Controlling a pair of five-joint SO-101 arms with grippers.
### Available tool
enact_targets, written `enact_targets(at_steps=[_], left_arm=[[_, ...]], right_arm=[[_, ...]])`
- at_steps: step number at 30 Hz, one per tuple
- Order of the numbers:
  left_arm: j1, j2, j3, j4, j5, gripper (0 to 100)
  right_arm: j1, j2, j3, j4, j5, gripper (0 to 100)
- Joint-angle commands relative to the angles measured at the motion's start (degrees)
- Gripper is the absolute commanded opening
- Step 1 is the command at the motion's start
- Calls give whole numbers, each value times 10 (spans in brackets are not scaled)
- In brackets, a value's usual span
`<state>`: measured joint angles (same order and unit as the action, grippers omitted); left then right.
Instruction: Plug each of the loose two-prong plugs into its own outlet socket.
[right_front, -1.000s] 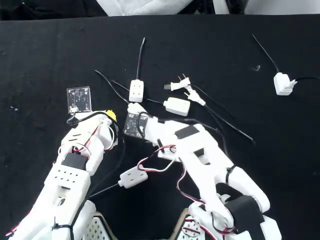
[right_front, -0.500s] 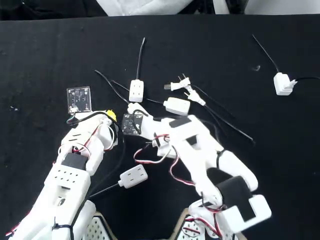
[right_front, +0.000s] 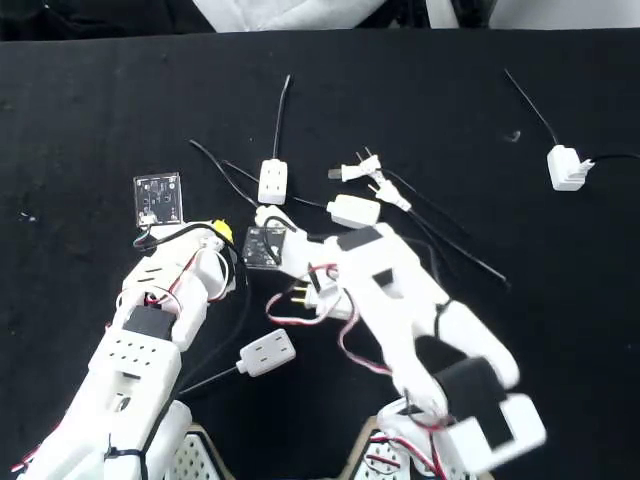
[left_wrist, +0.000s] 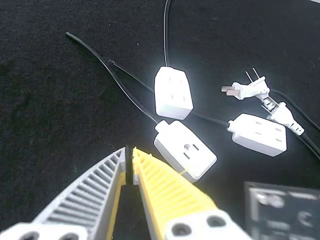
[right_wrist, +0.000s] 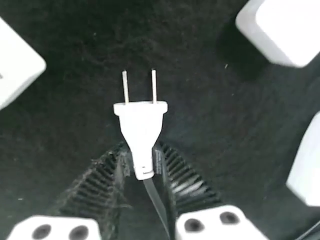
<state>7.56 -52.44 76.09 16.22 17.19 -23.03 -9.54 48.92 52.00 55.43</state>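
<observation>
three two-prong plugs, all white moulded plastic with thin metal pins. the held plug (right_wrist: 141, 120) sits mid-frame, its tapered neck clamped in the right gripper (right_wrist: 140, 152) between ribbed black fingers. the upper loose plug (right_front: 355, 170) and lower loose plug (right_front: 390, 192) lie just beside each other above centre on the matte black table (right_front: 80, 100). there are five boxy, round-cornered white sockets: top socket (left_wrist: 173, 92), middle socket (left_wrist: 185, 150), right socket (left_wrist: 257, 132), a fourth socket (right_front: 266, 352) (lower centre, well apart) and a fifth socket (far right). the left gripper (left_wrist: 129, 150) has its ribbed grey and yellow fingers pressed together.
</observation>
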Motion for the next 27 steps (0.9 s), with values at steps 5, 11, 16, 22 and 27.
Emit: enact_targets(at_steps=[5,11,16,22,27], left_arm=[[3,-5,-11,-7,-3,30],[3,-5,-19,-5,-3,30],[4,-5,-34,2,-3,30],[10,-5,-130,156,-26,30],[20,-5,-197,263,-39,30]], right_arm=[[18,-266,99,-25,-84,10],[26,-462,135,-30,-85,10],[25,-551,180,-74,-165,10],[26,-585,264,-156,-207,10],[25,-611,300,-205,-235,10]])
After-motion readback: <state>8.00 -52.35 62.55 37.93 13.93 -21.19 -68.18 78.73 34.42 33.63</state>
